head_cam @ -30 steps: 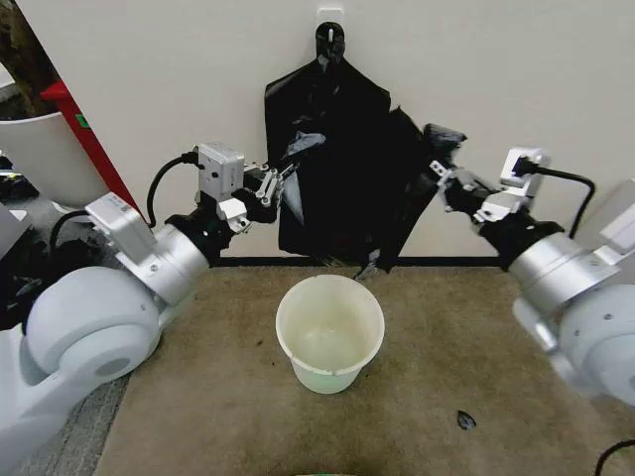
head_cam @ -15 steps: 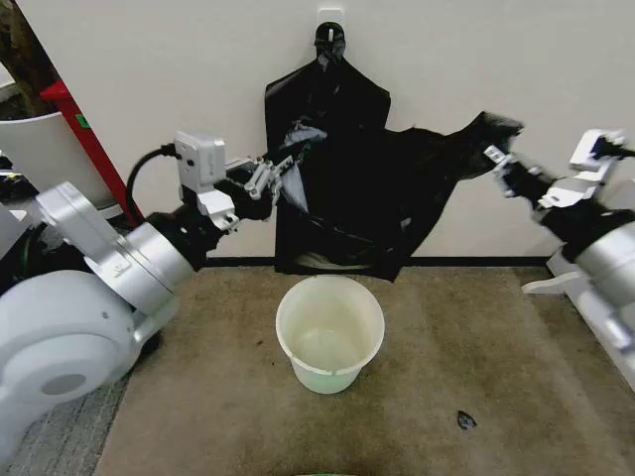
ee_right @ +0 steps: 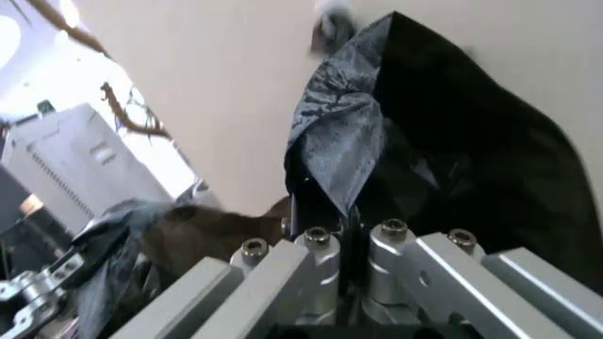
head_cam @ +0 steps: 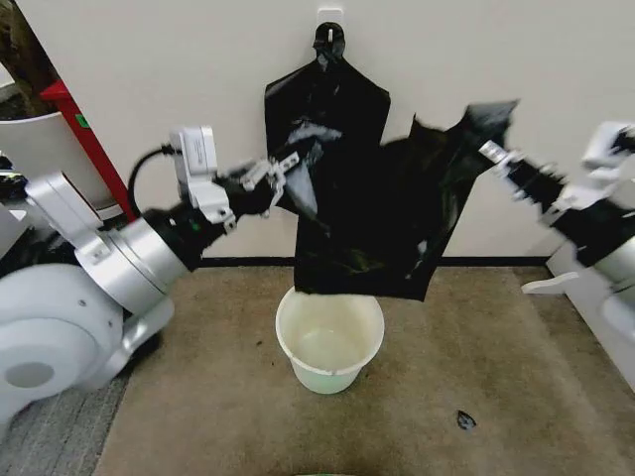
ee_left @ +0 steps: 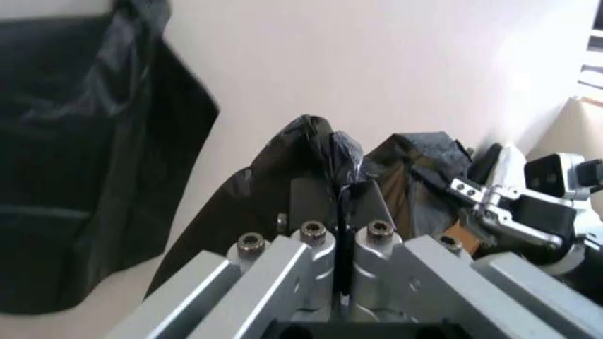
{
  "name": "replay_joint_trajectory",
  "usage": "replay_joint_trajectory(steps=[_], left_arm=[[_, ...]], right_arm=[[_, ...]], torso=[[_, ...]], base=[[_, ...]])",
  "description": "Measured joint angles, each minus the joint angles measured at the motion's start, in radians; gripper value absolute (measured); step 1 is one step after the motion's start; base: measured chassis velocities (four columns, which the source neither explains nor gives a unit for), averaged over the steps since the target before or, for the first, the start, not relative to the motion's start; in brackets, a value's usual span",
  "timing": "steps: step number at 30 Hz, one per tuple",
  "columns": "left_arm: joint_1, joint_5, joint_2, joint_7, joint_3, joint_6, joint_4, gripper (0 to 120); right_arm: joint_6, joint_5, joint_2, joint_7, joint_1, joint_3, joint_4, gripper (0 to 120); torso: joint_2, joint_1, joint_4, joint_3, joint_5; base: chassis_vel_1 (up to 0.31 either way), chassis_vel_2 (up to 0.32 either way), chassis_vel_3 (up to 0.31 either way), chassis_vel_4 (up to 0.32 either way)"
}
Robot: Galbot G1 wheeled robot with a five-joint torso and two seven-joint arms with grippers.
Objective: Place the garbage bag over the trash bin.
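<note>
Change: the garbage bag (head_cam: 382,223) has been pulled off the wall stack and drawn forward
Bag: stretched between both arms, hem just above the trash bin (head_cam: 329,334)
Left pincer (head_cam: 279,177): pinching bag edge
Right pincer (head_cam: 496,155): pinching opposite edge
Meaning: mouth needs spreading, then lowering over rim

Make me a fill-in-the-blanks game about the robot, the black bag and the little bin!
1. The garbage bag is held by ____ pincers, the left pincer and the right pincer, one at each side.
2. The colour of the garbage bag is ____.
3. The trash bin stands on the floor, directly ____ the hanging bag.
4. Inside, the trash bin is ____.

Missing words: two; black; below; empty
</note>
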Motion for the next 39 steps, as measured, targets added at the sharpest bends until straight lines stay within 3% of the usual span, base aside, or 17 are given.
replay_joint_trajectory(steps=[6, 17, 22, 31, 39], left_arm=[[0.123, 0.106, -0.034, 0.036, -0.046, -0.006, 0.001, 0], [0.164, 0.163, -0.068, 0.112, -0.057, -0.030, 0.036, 0], [0.131, 0.210, -0.089, 0.135, -0.043, -0.034, 0.123, 0], [0.223, 0.258, -0.117, 0.183, -0.067, -0.048, 0.163, 0], [0.241, 0.312, -0.153, 0.190, -0.030, -0.056, 0.206, 0]], right_arm=[[0.001, 0.003, 0.017, 0.000, 0.053, -0.082, 0.000, 0], [0.003, 0.127, 0.006, 0.030, 0.105, -0.094, 0.000, 0], [-0.002, 0.082, 0.038, 0.026, 0.037, -0.097, -0.001, 0], [-0.001, 0.103, 0.055, 0.036, 0.010, -0.134, -0.001, 0], [-0.010, 0.107, 0.125, 0.062, -0.112, -0.168, -0.001, 0]], torso=[[0.000, 0.000, -0.0001, 0.000, 0.0000], [0.000, 0.000, 0.0000, 0.000, -0.0001], [0.000, 0.000, -0.0002, 0.000, 0.0000], [0.000, 0.000, 0.0002, 0.000, -0.0001], [0.000, 0.000, 0.0000, 0.000, -0.0001]], base=[[0.000, 0.000, 0.000, 0.000], [0.000, 0.000, 0.000, 0.000], [0.000, 0.000, 0.000, 0.000], [0.000, 0.000, 0.000, 0.000], [0.000, 0.000, 0.000, 0.000]])
